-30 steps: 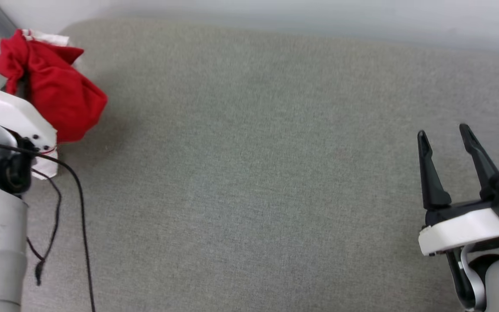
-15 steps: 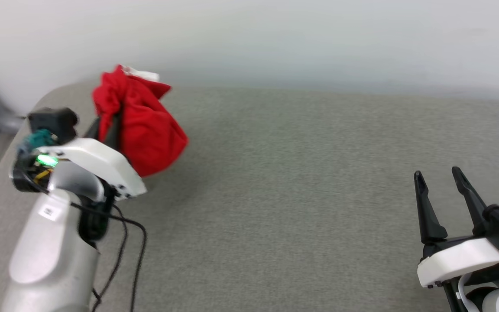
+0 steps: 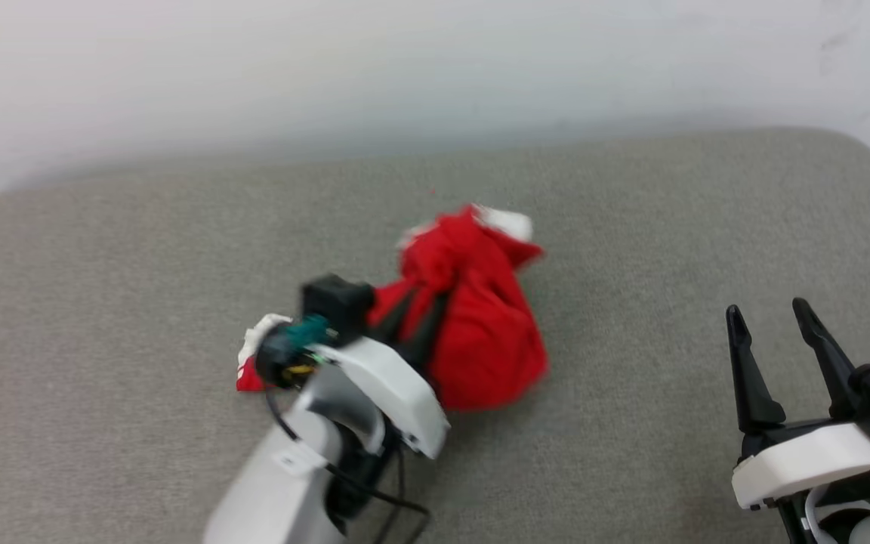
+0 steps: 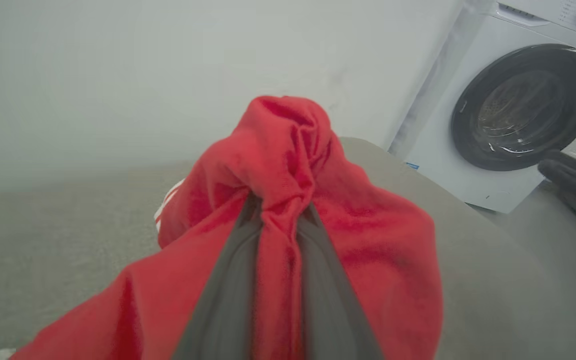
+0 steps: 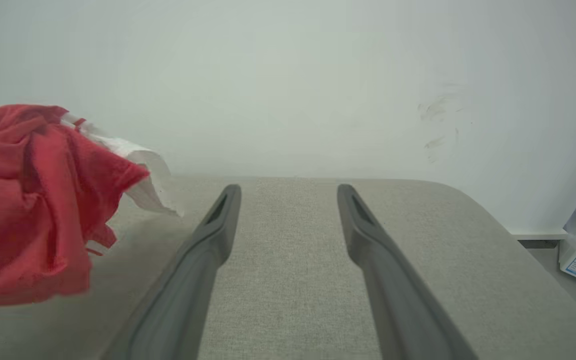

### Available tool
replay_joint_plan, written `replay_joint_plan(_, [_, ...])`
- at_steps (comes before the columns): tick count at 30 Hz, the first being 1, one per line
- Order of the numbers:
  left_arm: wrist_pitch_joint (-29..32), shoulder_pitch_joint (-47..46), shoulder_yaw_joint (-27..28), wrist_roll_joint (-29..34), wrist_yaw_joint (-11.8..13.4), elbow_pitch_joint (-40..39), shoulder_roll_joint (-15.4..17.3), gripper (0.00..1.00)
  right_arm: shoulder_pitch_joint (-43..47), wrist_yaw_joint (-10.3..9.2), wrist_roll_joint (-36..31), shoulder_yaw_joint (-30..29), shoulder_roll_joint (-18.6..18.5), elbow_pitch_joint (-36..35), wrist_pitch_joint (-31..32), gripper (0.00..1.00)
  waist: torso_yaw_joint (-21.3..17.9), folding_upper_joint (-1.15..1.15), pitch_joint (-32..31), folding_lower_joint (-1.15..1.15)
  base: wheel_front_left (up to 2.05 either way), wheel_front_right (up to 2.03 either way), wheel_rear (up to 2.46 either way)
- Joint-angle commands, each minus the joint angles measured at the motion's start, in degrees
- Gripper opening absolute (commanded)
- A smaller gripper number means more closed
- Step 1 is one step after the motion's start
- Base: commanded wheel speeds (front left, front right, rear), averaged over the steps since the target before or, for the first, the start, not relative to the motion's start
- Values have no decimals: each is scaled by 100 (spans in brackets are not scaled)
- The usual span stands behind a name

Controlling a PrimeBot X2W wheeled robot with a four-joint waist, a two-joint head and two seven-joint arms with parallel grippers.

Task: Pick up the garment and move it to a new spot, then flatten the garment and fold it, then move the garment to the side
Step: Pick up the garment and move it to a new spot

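Note:
The garment (image 3: 480, 332) is a bunched red jersey with white sleeve cloth at its top, hanging over the middle of the grey table (image 3: 140, 264). My left gripper (image 3: 416, 321) is shut on a twisted fold of it, and red cloth drapes over both fingers. The left wrist view shows the garment (image 4: 288, 200) pinched between the two dark fingers (image 4: 228, 295), with striped trim at its left. A trailing bit lies on the table (image 3: 254, 363). My right gripper (image 3: 767, 313) stands open at the lower right, with nothing between its fingers (image 5: 213, 235), and the garment (image 5: 33, 200) hangs to its left.
A white washing machine (image 4: 513, 105) with a dark round door stands beyond the table's end in the left wrist view. The pale wall (image 3: 405, 68) runs behind the table. The table's rounded right corner (image 3: 858, 151) is near my right arm.
The head camera has swung, so the whole picture shifted. My left arm has carried the hanging garment from the table's left end toward its middle. The right gripper has moved too, still open.

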Motion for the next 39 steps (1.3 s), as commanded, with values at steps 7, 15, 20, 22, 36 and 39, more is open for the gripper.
replay_joint_plan(7, [81, 266, -867, 94, -137, 415, -212, 0, -298, -3, 80, 13, 10, -28, -116, 100, -312, 0, 719, 1, 0, 0, 0])
replay_joint_plan(15, [-55, 335, -1585, 300, -211, 937, -228, 44, -449, -3, 103, -8, 10, 112, -239, 100, -227, 0, 930, 1, 0, 0, 0])
replay_joint_plan(20, [-346, 225, -1802, 240, -240, 934, -226, 100, -430, -3, 33, -40, 9, 182, -235, 100, -58, 0, 774, 1, 0, 0, 0])
replay_joint_plan(22, [-499, 181, -1853, 261, -240, 881, -227, 100, -392, -3, 21, -44, 9, 203, -210, 100, 17, 0, 673, 1, 0, 0, 0])
replay_joint_plan(36, [-1393, 448, -1197, 247, 448, 325, -5, 100, -16, -3, 15, -108, 9, 207, -33, 100, 335, 0, -4, 1, 0, 0, 0])
replay_joint_plan(39, [-1469, 571, -882, 175, 683, 245, 106, 100, 90, -3, 49, -110, 9, 203, 9, 100, 380, 0, -106, 1, 0, 0, 0])
